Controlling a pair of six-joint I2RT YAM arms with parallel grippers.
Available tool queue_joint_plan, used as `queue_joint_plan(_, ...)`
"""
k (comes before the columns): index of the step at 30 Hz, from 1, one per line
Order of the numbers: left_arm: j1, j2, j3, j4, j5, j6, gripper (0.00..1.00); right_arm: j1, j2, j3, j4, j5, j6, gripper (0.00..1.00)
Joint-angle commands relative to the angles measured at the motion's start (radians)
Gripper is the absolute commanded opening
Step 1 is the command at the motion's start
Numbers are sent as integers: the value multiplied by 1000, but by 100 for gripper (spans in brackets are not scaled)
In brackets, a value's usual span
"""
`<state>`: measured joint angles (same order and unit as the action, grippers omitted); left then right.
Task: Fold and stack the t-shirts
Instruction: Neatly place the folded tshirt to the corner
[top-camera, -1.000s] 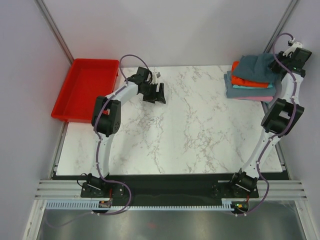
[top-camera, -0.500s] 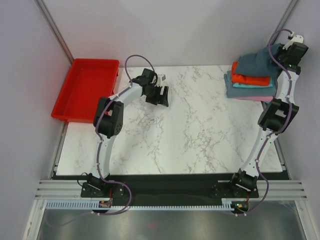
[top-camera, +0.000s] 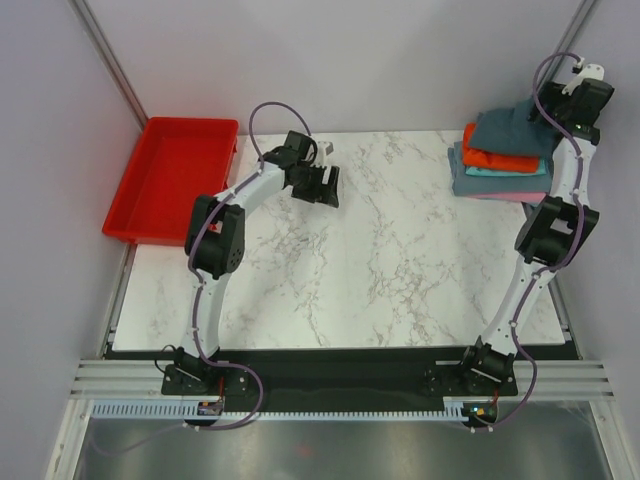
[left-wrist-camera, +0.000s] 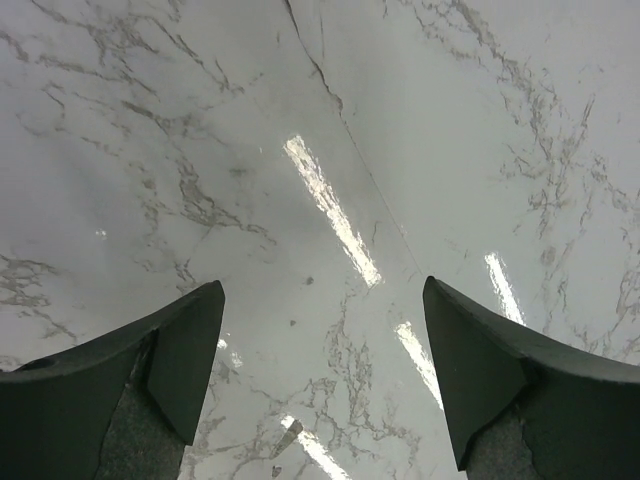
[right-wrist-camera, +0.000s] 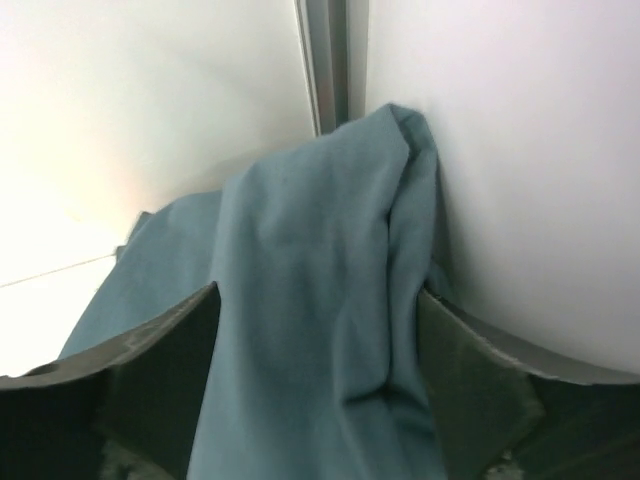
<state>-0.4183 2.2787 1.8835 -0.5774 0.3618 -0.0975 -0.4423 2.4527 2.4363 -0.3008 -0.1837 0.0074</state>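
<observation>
The t-shirts lie folded in a stack at the table's far right corner. The slate blue-grey t-shirt (top-camera: 508, 128) is on top, above the orange-red (top-camera: 492, 159), teal (top-camera: 500, 172), grey-blue (top-camera: 478, 186) and pink (top-camera: 522, 197) ones. My right gripper (top-camera: 550, 112) hovers at the top shirt's back right edge, raised near the wall. In the right wrist view the right gripper (right-wrist-camera: 315, 350) is open, with a hump of the slate cloth (right-wrist-camera: 310, 260) rising loosely between its spread fingers (right-wrist-camera: 160, 370). My left gripper (top-camera: 325, 186) (left-wrist-camera: 320, 370) is open above bare marble, holding nothing.
A red plastic tray (top-camera: 170, 175) sits off the table's far left corner. The enclosure wall and a metal post (right-wrist-camera: 330, 60) stand close behind the right gripper. The marble tabletop (top-camera: 400, 260) stretches between the arms.
The right gripper has opened and let go of the slate shirt's edge after lifting up and back toward the corner. The left gripper shifted slightly toward the back and right.
</observation>
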Motion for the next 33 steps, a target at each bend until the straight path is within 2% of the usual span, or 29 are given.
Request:
queue_joint_plan(1,1,-71,87,13,-26,44,88,8,-194,-49,58,4,3,85)
queue_joint_plan(5,0,-90,176,21,-44,67,91,48,-388,-360,251,-20,8,98)
queue_joint_plan(6,0,-94,210,24,-73,73,96,59,-461,-406,267,-37,17,98)
queue_joint_plan(8,0,-108,239,31,-102,88,99,106,-523,-502,267,-77,31,98)
queue_joint_plan(11,-4,-142,273,44,-176,94,99,195,-639,-637,232,-71,63,98)
queue_joint_plan(13,-4,-168,276,47,-222,94,99,285,-710,-728,183,-19,77,98)
queue_joint_plan(14,-5,-195,266,48,-253,94,100,351,-751,-797,142,66,88,98)
queue_joint_plan(15,-5,-215,256,48,-262,96,99,384,-770,-798,120,120,88,98)
queue_joint_plan(17,-5,-272,229,47,-280,85,99,438,-808,-913,85,243,120,98)
queue_joint_plan(18,-5,-294,189,50,-303,78,99,486,-851,-953,81,367,132,98)
queue_joint_plan(20,-5,-367,137,54,-336,67,99,574,-924,-1080,81,432,128,98)
queue_joint_plan(21,-5,-395,64,68,-359,58,99,614,-951,-1121,83,449,123,98)
queue_joint_plan(22,-4,-434,11,85,-360,53,99,626,-978,-1193,80,445,121,98)
queue_joint_plan(23,-4,-474,-129,109,-391,53,99,636,-1024,-1223,53,435,126,98)
queue_joint_plan(24,-4,-560,-202,181,-389,56,99,648,-1046,-1267,36,417,126,98)
queue_joint_plan(27,-4,-687,-416,232,-420,55,99,656,-1115,-1319,-6,423,126,98)
queue_joint_plan(29,1,-731,-499,229,-441,47,99,654,-1144,-1350,-17,446,124,98)
queue_joint_plan(33,13,-803,-572,206,-442,19,100,654,-1153,-1416,-15,464,138,98)
